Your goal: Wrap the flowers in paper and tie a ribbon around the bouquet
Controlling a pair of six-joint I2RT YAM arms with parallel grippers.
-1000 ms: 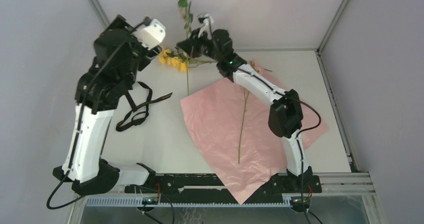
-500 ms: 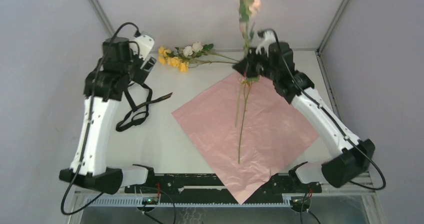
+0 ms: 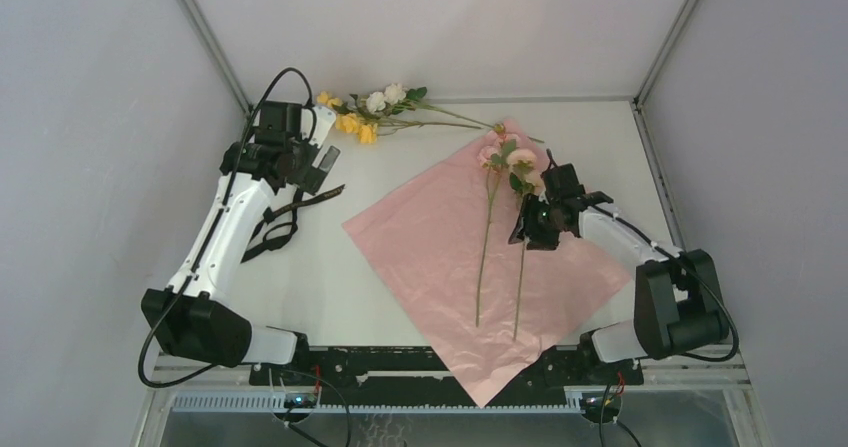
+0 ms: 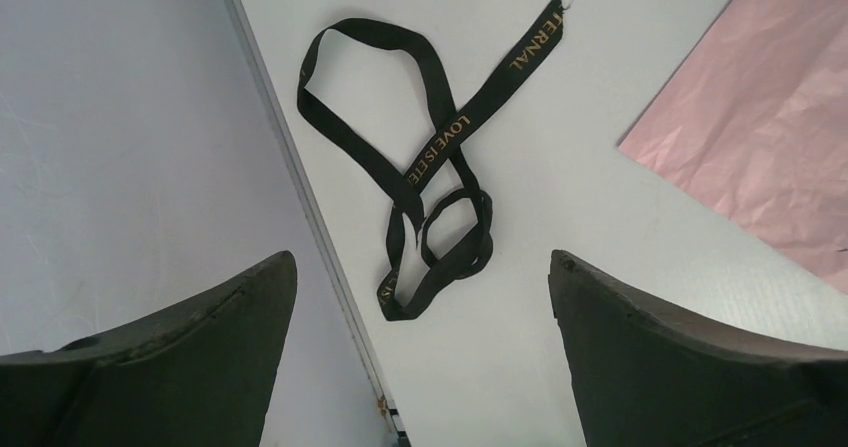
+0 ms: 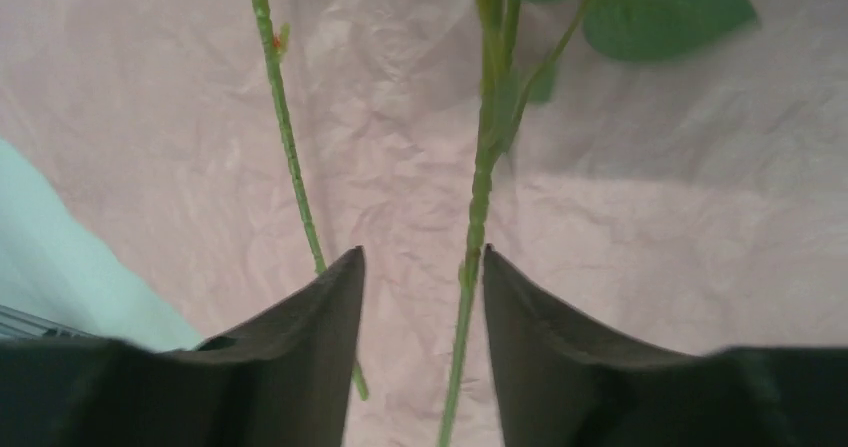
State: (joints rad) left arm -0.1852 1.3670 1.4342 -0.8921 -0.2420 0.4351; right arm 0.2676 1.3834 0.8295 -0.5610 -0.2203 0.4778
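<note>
Lying on paper (image 3: 420,237): 2 flowers (image 3: 484,247), stems near-to-far, blooms far.
Right gripper (image 5: 422,257): parted around 1 of them.
Left gripper (image 4: 420,267): spread wide.

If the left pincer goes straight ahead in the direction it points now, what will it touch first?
Most likely the black ribbon lying on the white table, centred ahead of the open left pincer; depth is unclear.

The left end effector (image 4: 420,267) gapes wide; right end effector (image 5: 423,257), low, stands partly parted.
</note>
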